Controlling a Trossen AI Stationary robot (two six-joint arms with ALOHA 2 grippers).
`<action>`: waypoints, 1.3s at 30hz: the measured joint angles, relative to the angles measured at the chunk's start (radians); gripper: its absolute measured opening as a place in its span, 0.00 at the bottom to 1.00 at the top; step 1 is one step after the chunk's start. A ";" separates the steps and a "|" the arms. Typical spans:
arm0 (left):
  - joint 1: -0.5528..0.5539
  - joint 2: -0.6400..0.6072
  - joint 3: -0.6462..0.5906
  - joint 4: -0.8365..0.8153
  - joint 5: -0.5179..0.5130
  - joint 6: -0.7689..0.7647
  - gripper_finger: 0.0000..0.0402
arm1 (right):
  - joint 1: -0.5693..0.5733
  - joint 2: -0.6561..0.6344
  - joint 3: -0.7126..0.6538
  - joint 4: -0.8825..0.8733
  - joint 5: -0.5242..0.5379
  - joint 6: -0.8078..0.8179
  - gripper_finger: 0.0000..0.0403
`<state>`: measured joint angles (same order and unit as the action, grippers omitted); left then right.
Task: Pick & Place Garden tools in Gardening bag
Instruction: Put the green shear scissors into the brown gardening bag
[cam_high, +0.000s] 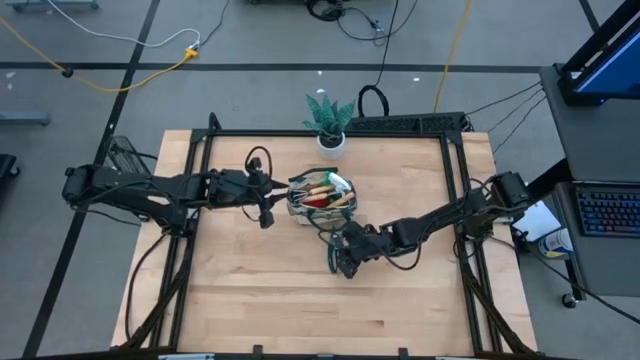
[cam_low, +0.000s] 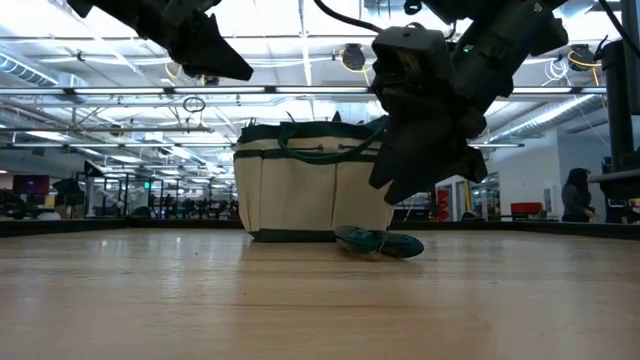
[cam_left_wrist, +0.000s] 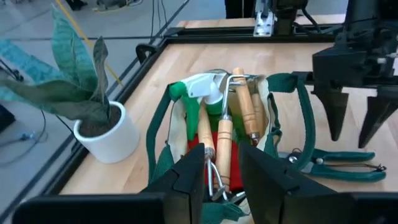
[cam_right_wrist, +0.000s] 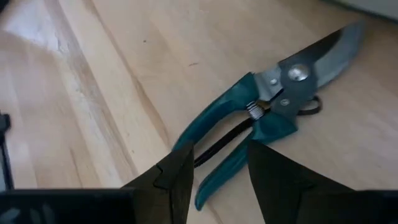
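Pruning shears (cam_right_wrist: 273, 118) are the one tool I can see outside the bag, so that is where I have my right claw (cam_right_wrist: 217, 168). It hangs just above them with its fingers parted a little and nothing between them, the gap lined up over the teal handles; I read that as a set-up for closing across the handles, which give more to grip than the flat blade. The low view shows the shears (cam_low: 380, 242) lying flat on the counter (cam_low: 300, 300), just in front of the gardening bag (cam_low: 300, 190), with the right claw (cam_low: 425, 185) not touching them.

My left claw (cam_left_wrist: 221, 171) sits at the left side of the bag, its fingers set a narrow way apart and empty, above the rim. I judge it is parked there to steady or watch the opening. Inside the bag I can make out wooden handles (cam_left_wrist: 245, 112), a white and green spray bottle (cam_left_wrist: 202, 87) and something red underneath.

From above, the bag (cam_high: 320, 193) stands mid-counter, and a potted plant (cam_high: 330, 122) stands near its back edge, well clear of both arms.
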<state>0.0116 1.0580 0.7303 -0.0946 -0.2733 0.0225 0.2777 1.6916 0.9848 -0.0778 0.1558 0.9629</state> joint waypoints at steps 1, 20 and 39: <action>0.000 0.000 0.000 0.002 0.000 0.010 0.25 | 0.005 0.007 0.007 -0.004 -0.001 -0.008 0.35; 0.001 0.000 0.000 0.039 0.000 0.050 0.25 | 0.003 0.106 0.040 -0.069 0.026 0.016 0.35; 0.001 0.000 0.000 0.010 0.002 0.044 0.25 | -0.049 0.120 0.041 -0.185 0.030 -0.195 0.30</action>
<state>0.0124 1.0580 0.7303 -0.0842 -0.2714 0.0669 0.2287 1.8114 1.0258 -0.2628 0.1862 0.7674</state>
